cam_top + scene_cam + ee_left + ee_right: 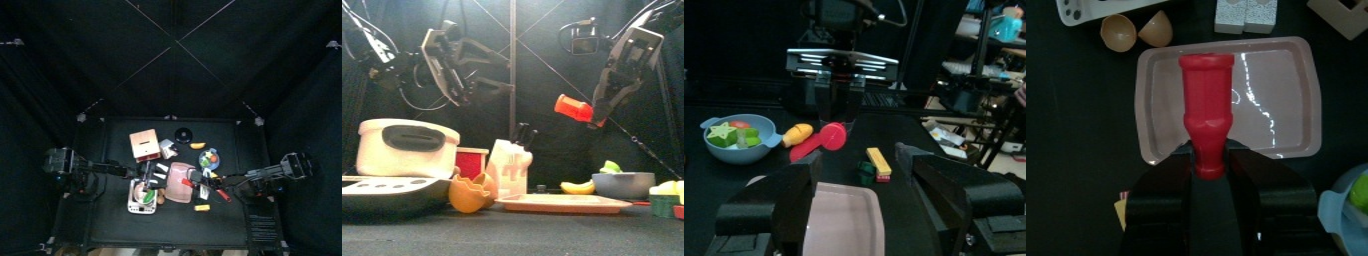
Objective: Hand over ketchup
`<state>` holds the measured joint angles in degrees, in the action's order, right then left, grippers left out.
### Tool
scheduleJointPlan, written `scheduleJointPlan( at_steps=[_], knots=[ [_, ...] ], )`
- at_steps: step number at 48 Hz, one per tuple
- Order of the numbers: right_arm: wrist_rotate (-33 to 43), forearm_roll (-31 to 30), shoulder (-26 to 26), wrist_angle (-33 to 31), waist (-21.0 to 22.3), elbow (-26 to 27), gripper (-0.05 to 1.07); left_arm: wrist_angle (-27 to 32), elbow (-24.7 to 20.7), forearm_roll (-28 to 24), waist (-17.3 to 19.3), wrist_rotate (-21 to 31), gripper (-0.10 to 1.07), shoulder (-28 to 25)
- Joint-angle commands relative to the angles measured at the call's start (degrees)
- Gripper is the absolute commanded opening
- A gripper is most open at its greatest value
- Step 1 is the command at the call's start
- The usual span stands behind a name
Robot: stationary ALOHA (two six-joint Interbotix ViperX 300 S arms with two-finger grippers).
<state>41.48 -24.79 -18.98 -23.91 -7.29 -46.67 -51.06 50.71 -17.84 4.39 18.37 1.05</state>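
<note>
The ketchup is a red squeeze bottle point(1204, 95). My right gripper point(1207, 178) is shut on its narrow end and holds it in the air over a pink tray point(1287, 100). In the front view the bottle point(572, 107) hangs tilted, high above the table, in the right gripper point(596, 112). My left gripper point(858, 172) is open and empty, and it faces the bottle point(823, 140) from a short way off. In the top view the left gripper point(144, 178) and the right gripper point(211, 186) stand on either side of the tray point(181, 180).
A white rice cooker point(402, 148), a red box point(472, 160), a white knife block point(509, 165) and a brown cracked egg shell point(472, 192) stand at the left. A banana point(579, 187) and a blue bowl point(623, 184) of green food are at the right.
</note>
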Motion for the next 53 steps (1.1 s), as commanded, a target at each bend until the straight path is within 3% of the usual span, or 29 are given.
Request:
scheduleJointPlan(
  at_steps=[1,17,53],
  knots=[
    [-0.18,-0.18,0.18,0.88,0.09,1.58,0.50,2.02,-4.13,-0.88,0.09,-0.09,0.98,-1.41],
    [-0.26,-1.49,2.02,0.88,0.18,3.43,0.50,10.72,-10.99,-2.46,-0.35,-0.09,1.00,-5.45],
    [-0.35,-2.90,3.69,0.88,0.18,5.19,0.50,13.97,-16.08,-2.55,-0.88,0.00,0.95,-11.34]
  ],
)
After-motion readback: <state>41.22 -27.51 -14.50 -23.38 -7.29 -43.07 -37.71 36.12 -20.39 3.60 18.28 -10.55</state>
